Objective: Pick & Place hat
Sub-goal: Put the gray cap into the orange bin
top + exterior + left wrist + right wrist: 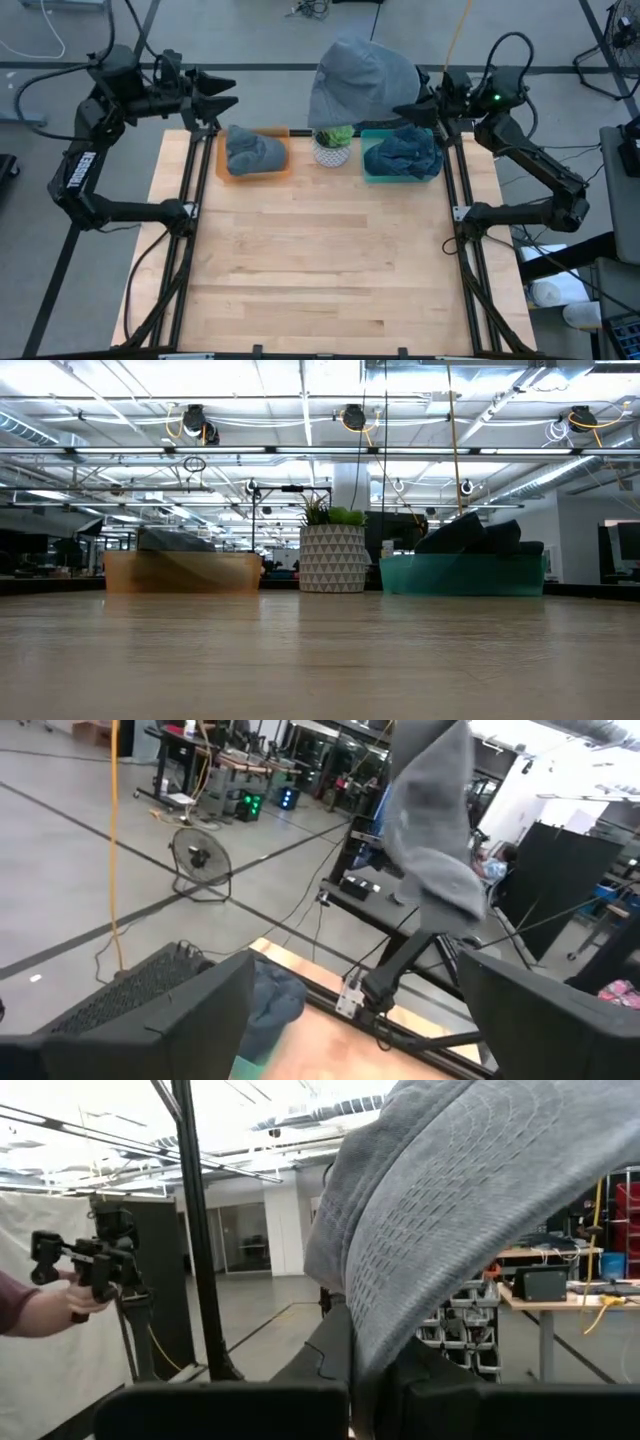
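Grey hat (362,82) hangs pinched in right gripper (412,110), high over plant pot (333,147) between bins. Left gripper (228,92) spread, moving. Risk: thin fabric pinch slips, hat drops onto plant.

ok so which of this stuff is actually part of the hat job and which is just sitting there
Part of the job:
- grey hat, hanging from the shut right gripper above the table's back edge
- orange bin and teal bin, each holding at least one hat
- left gripper, open and empty, raised beside the orange bin

Just sitting there:
- potted plant between the bins
- floor fan off the table
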Controlling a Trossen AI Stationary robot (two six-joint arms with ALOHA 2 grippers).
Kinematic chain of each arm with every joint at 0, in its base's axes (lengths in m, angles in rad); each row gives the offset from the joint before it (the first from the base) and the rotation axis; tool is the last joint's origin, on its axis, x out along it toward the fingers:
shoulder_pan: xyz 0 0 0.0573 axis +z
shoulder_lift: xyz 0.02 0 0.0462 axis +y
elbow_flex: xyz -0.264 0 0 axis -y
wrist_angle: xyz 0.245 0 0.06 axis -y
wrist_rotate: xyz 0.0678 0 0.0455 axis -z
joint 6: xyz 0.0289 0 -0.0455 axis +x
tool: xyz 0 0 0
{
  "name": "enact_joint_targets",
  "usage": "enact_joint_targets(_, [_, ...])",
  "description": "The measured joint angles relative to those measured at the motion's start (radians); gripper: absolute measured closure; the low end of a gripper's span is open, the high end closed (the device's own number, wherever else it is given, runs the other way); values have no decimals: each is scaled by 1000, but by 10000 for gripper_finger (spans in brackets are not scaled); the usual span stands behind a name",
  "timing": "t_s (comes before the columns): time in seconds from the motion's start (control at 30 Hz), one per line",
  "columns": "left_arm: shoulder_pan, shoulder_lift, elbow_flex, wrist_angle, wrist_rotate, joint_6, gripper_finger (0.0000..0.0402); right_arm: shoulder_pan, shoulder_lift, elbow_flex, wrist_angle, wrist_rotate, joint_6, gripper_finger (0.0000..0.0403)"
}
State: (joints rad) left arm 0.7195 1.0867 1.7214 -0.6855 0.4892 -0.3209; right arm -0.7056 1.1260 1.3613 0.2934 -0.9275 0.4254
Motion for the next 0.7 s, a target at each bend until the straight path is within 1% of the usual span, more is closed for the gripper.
enact_joint_targets(0.13, [1, 28, 0, 29, 6, -3, 46, 55, 19, 0, -10, 40, -29, 403])
enact_joint_targets(0.3, [1, 79, 0, 119, 88, -51, 46, 113, 55, 0, -17, 69, -60, 403])
enact_joint_targets(0.37, [1, 97, 0, 128, 98, -53, 46, 131, 68, 0, -17, 69, -69, 403])
enact_joint_targets(0.47, [1, 118, 0, 139, 114, -54, 46, 148, 77, 0, -17, 68, -75, 403])
enact_joint_targets(0.6, [-5, 142, 0, 179, 173, -72, 46, 159, 83, 0, -16, 68, -79, 403])
enact_joint_targets(0.7, [-28, 162, 0, 217, 184, -92, 46, 159, 83, 0, -17, 65, -79, 403])
